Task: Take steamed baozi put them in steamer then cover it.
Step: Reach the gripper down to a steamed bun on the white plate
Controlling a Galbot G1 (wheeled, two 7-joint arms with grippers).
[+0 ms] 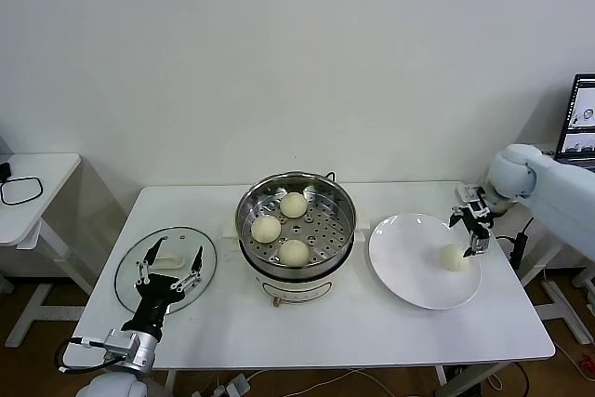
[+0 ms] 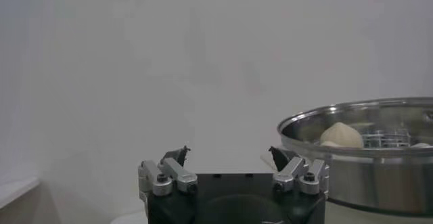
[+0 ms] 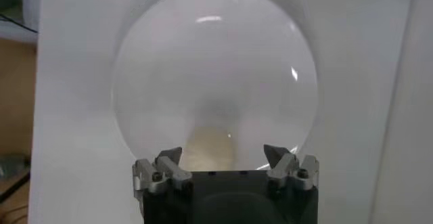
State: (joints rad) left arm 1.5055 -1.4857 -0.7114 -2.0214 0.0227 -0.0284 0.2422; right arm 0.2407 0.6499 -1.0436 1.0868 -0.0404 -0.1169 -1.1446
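Observation:
The steel steamer [image 1: 296, 220] stands mid-table with three baozi on its perforated tray: one at the back [image 1: 294, 205], one on the left [image 1: 266, 228] and one at the front [image 1: 294, 252]. A fourth baozi [image 1: 453, 258] lies on the white plate [image 1: 409, 267] to the right. My right gripper [image 1: 476, 237] is open, just above and beside that bun; in the right wrist view [image 3: 225, 156] the bun [image 3: 210, 144] shows blurred between its fingers. My left gripper [image 1: 170, 271] is open and empty over the glass cover [image 1: 130, 271]. The left wrist view shows it [image 2: 230, 156] with the steamer [image 2: 365, 171] beyond.
A small white side table [image 1: 37, 183] with a black cable [image 1: 20, 191] stands at the far left. A laptop [image 1: 581, 118] sits at the far right behind my right arm. The white table's front edge [image 1: 307, 346] lies well in front of the steamer.

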